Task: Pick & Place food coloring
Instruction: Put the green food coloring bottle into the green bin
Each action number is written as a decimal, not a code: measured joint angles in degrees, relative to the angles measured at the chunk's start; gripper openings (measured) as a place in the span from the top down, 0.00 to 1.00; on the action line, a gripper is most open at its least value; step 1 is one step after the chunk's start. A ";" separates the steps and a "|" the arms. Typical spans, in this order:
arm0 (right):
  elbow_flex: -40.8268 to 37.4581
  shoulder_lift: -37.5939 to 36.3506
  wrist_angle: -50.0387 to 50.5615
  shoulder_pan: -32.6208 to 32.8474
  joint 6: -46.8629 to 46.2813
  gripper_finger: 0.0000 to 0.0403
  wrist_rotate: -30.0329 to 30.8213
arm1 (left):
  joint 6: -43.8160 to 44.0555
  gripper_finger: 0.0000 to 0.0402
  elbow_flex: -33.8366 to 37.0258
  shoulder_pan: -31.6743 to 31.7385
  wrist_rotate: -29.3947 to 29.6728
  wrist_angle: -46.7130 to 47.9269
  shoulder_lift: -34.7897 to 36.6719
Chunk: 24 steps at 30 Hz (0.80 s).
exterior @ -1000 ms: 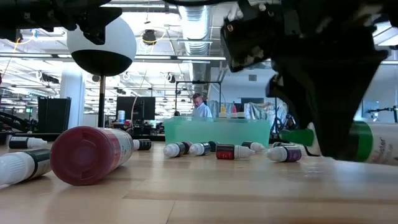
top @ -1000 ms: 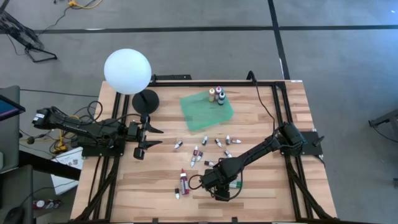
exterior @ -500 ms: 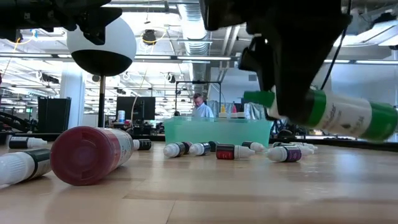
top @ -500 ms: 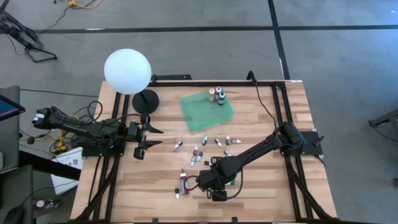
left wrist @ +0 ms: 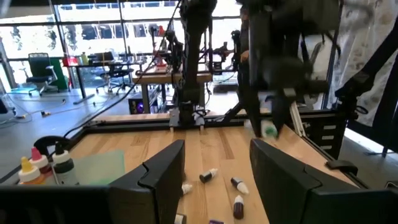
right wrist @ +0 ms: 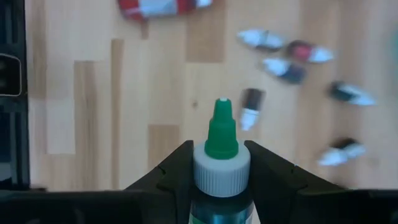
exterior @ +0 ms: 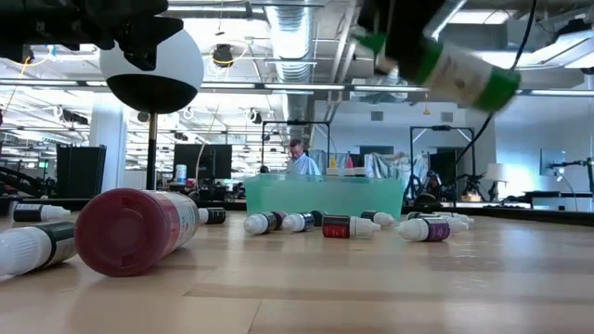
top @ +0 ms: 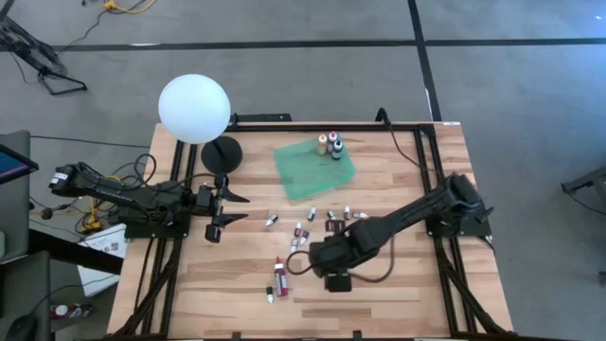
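A green food coloring bottle (right wrist: 222, 134) with a green tip and white ribbed cap is shut in my right gripper (right wrist: 222, 167), high above the table's near middle (top: 322, 260). In the low view the green bottle (exterior: 459, 72) hangs tilted in the air. Several small bottles (top: 312, 227) lie on their sides on the wood, among them a larger red one (top: 280, 272). Three bottles (top: 330, 144) stand on the flat green tray (top: 308, 170). My left gripper (top: 227, 210) waits open over the table's left side. My right gripper pinches the green bottle between its two fingers (right wrist: 177, 169) at the cap end, beside the white ribbed cap (right wrist: 222, 169). The bottle lies along the fingers with its tip pointing forward. It is lifted clear of the table and tilted, tip end higher (exterior: 376, 42).
A white globe lamp (top: 194, 109) on a black base (top: 222, 153) stands at the far left. The scattered bottles (exterior: 348, 225) lie between the tray (exterior: 325, 197) and the near edge. The big red bottle (exterior: 130, 232) lies near left. Bare wood shows near right.
My right gripper has risen and drifted a little toward the left and far edges, staying shut. The green bottle, low by the tabletop a second ago, has been carried well above it and now tilts with its tip end up.
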<state>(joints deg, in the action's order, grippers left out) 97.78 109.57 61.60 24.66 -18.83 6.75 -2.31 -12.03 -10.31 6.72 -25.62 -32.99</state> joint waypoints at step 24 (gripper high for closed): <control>-9.87 -27.21 9.56 12.96 -9.83 0.69 35.18 | 6.63 0.56 0.00 -0.01 -0.46 4.74 -0.01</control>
<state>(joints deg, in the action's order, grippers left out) 87.91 82.36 71.16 37.62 -28.66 41.92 4.32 -12.03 -10.32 6.27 -20.88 -33.01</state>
